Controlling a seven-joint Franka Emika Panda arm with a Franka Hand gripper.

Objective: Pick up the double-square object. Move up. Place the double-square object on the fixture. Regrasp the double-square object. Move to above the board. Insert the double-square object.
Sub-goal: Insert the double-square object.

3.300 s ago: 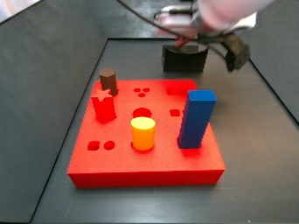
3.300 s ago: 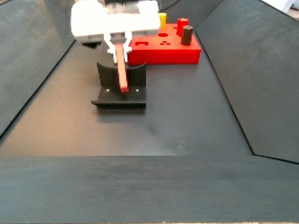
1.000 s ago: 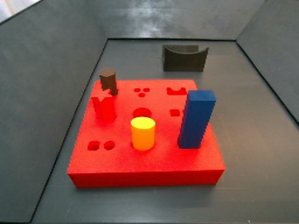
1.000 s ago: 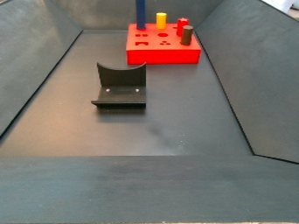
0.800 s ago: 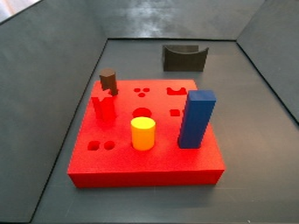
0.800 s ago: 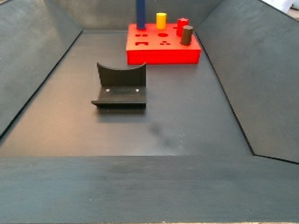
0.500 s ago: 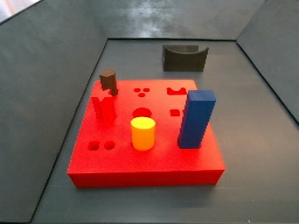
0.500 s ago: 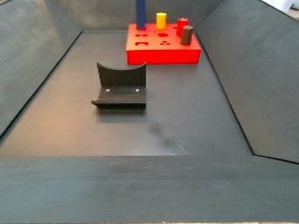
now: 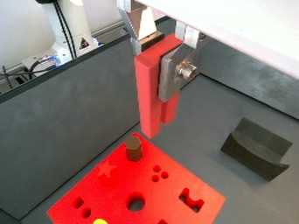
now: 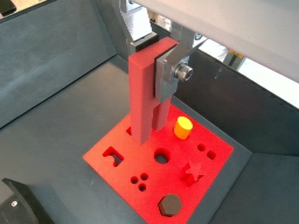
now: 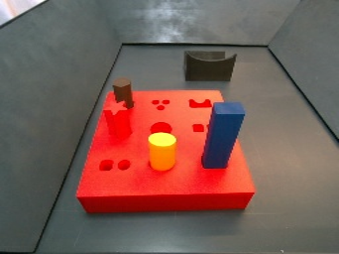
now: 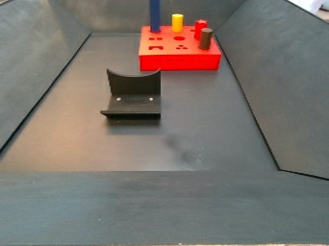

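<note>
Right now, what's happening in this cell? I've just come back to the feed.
The gripper is shut on the double-square object, a thin red slab held upright between its silver fingers. It hangs high above the board, out of sight in both side views. The fixture stands empty on the floor, apart from the board. The yellow cylinder, blue block, notched red peg and dark peg already stand in the board. The slab is not yet inserted.
</note>
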